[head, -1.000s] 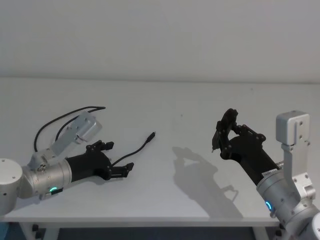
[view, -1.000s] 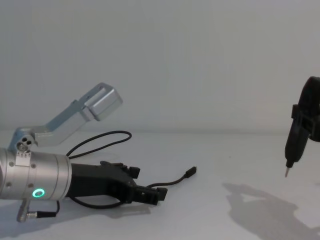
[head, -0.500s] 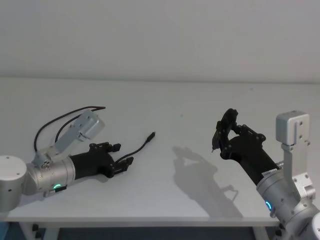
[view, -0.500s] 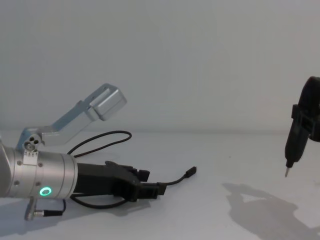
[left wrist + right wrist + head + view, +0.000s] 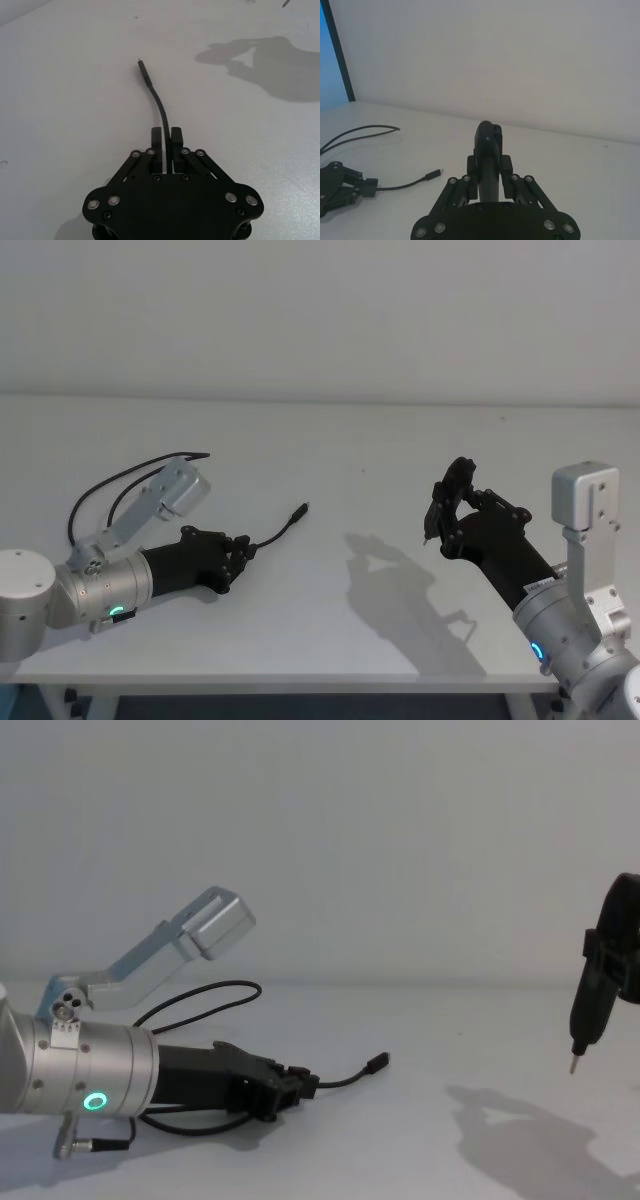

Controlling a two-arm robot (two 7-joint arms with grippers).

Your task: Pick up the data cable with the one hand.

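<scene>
a: change since a second ago: the left gripper [image 5: 237, 549] had its fingers [image 5: 156, 143] spread wide around the data cable [image 5: 159, 107]. now they are drawn together and clamped on it.

b: where on the cable?

a: a short way back from one plug [image 5: 303, 510]. in the left wrist view the cable comes out from between the two fingertips, curves, and ends in that plug with its silvery tip.

b: plug off the table [image 5: 400, 440]?

a: cannot tell. in the chest view the free length dips just past the fingers, then rises a little to the plug. the gripper sits low, close to the tabletop, on the robot's left.

b: rest of the cable?

a: it runs back under and behind the left arm, and a long loop arcs out on the far side of the silver wrist bracket.

b: has the plug shifted?

a: hardly. it points the same way, toward the table's middle.

b: right arm?

a: the right gripper [image 5: 488, 167] is where it was, raised above the table's right side, well apart from the cable. its fingers are pressed against both sides of a dark rod [image 5: 487, 142] with a pale tip that points down.
</scene>
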